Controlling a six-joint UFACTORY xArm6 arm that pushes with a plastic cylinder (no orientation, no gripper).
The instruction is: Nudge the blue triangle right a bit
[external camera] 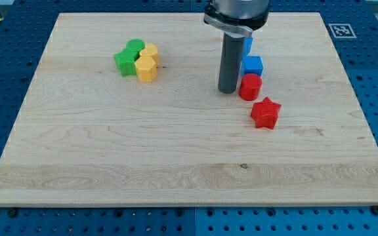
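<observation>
The blue triangle (pixel 248 44) shows only as a sliver at the view's top, right of my rod, which hides most of it. My tip (pixel 228 90) rests on the board just left of the red cylinder (pixel 249 86) and below-left of the blue cube (pixel 252 65). The rod stands between me and the blue triangle's left part. A red star (pixel 265 113) lies below-right of the red cylinder.
A cluster sits at the view's upper left: a green star (pixel 125 62), a green cylinder (pixel 135 46), a yellow heart (pixel 150 52) and a yellow hexagon (pixel 146 68). The wooden board (pixel 176 151) is edged by blue pegboard.
</observation>
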